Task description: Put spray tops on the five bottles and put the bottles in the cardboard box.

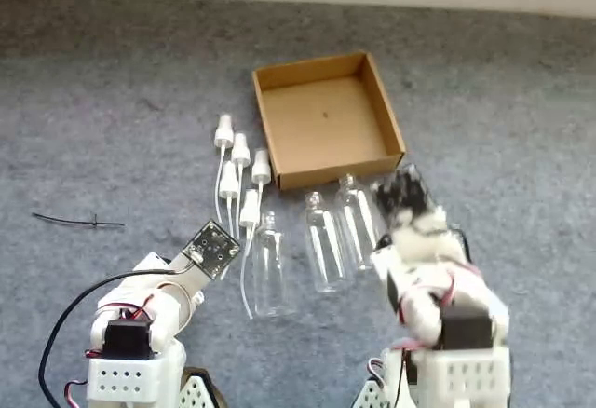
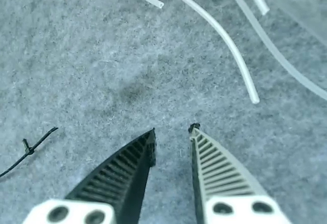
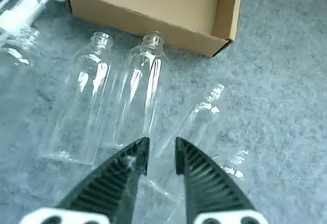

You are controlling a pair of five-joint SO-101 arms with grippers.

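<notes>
Several clear bottles lie uncapped on the grey carpet just in front of the cardboard box [image 1: 326,119]. Three show in the high view [image 1: 268,264] [image 1: 323,240] [image 1: 358,217]. My right gripper [image 3: 161,144] is open and hovers low over a further bottle [image 3: 200,116], with another bottle [image 3: 231,163] beside it. Several white spray tops [image 1: 240,168] with long tubes lie to the left of the box. My left gripper [image 2: 172,132] is open with nothing between its fingers, above bare carpet, just short of the tube ends [image 2: 245,75].
A black zip tie [image 1: 79,220] lies on the carpet at the far left. The box [image 3: 153,4] is open-topped with nothing inside. Bare carpet surrounds the cluster on both sides.
</notes>
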